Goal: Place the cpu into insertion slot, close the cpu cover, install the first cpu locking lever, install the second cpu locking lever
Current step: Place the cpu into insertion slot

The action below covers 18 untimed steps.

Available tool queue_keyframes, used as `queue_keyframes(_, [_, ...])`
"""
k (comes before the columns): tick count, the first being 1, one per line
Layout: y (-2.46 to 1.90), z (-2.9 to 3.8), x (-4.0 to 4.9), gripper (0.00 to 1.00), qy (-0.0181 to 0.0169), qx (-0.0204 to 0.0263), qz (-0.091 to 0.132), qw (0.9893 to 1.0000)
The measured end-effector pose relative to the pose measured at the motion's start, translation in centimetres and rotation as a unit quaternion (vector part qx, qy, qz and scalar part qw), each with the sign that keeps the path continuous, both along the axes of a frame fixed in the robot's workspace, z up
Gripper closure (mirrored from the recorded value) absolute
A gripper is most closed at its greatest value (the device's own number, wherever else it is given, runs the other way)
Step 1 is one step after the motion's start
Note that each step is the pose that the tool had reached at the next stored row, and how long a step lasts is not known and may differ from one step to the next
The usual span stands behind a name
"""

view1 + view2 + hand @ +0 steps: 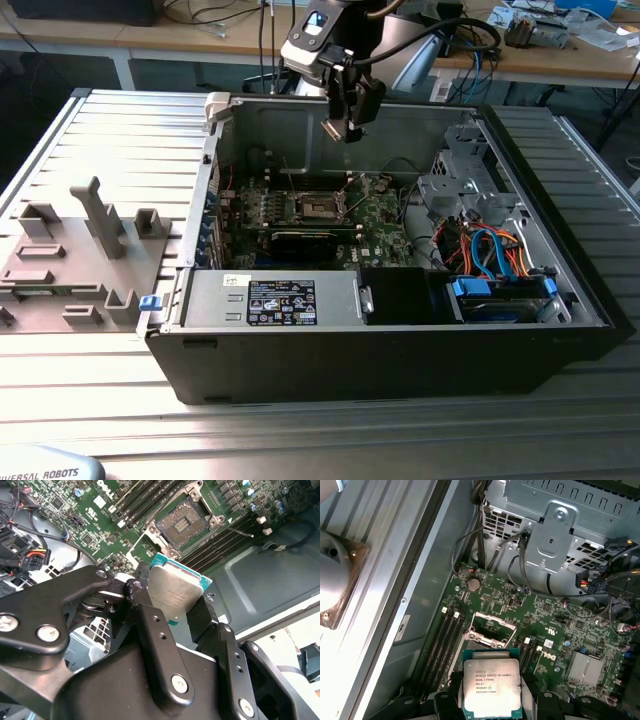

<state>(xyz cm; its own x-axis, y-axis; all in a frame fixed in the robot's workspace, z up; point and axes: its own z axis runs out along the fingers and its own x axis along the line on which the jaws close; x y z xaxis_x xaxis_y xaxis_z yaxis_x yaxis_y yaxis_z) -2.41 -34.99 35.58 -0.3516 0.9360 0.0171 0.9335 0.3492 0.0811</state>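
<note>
My gripper (pixel 340 128) hangs above the open computer case, shut on the cpu (pixel 333 130). In both wrist views the cpu (pixel 175 592) (pixel 491 687) is a flat silver square on a green-edged board, pinched at two opposite edges by the black fingers (pixel 145 610). Below it on the green motherboard lies the insertion slot (pixel 182 525) (pixel 487 630) (pixel 305 205), a dark square socket with a silver rim and nothing in it. The cpu cover (pixel 147 545) is swung open beside the socket. The cpu is well above the socket, apart from it.
Long memory slots (pixel 220 540) flank the socket. A long black card (pixel 310 240), a labelled power supply (pixel 280 300), a silver drive cage (pixel 470 180) and blue cables (pixel 500 250) crowd the case. A grey fixture (pixel 90 240) stands on the table at the exterior view's left.
</note>
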Motion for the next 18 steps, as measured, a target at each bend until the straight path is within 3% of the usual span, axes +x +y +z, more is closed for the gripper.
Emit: queue_keyframes(18, [0.0, -0.02, 0.0, 0.46, 0.0, 0.0, -0.014, 0.9999])
